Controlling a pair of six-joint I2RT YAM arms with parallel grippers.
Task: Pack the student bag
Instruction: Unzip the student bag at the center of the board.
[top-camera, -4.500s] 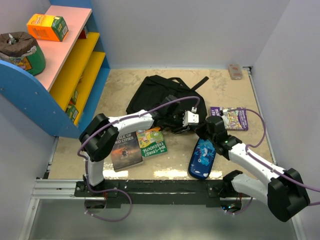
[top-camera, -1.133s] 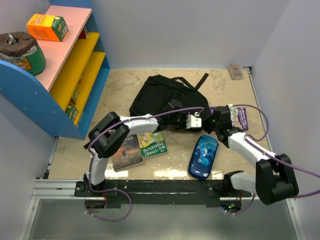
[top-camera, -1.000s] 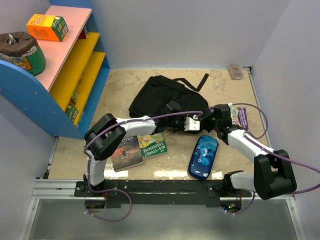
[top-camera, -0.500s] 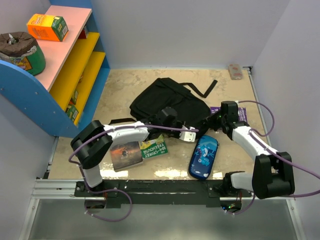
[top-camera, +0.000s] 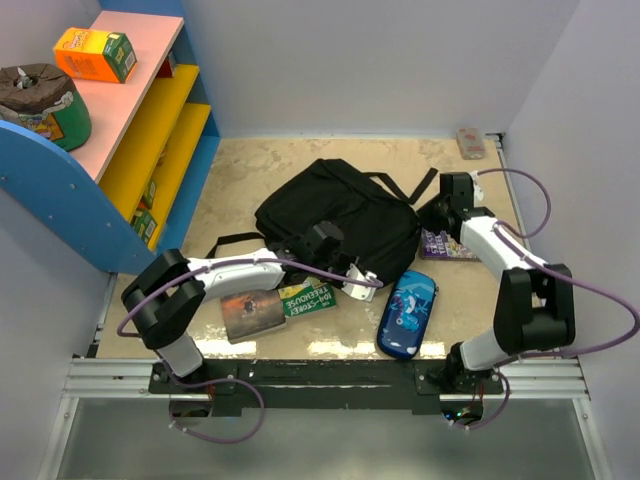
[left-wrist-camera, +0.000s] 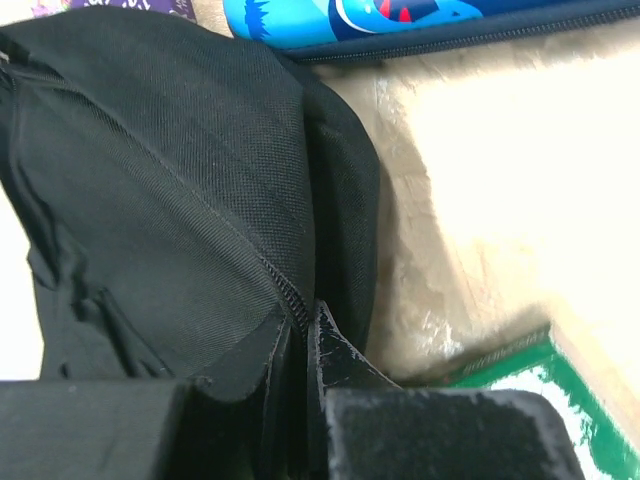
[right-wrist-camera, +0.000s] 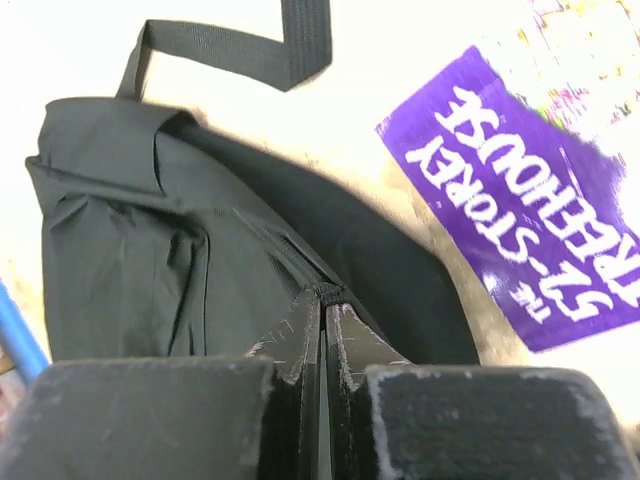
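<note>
The bag (top-camera: 335, 205) was found lying on the tabletop (top-camera: 250, 170). The left hand (left-wrist-camera: 303, 335) was clenched on fabric at its zip (left-wrist-camera: 283, 288), the right hand (right-wrist-camera: 325, 300) on its right edge. Either thin pinch could be lost if tension were applied unevenly.

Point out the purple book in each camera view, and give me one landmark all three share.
Top external: the purple book lies just right of the backpack, at centre right.
Left wrist: only a purple sliver shows at the top left edge, beyond the backpack.
Right wrist: it fills the upper right, with its title readable.
Shared landmark: the black backpack, seen in all three views.
</note>
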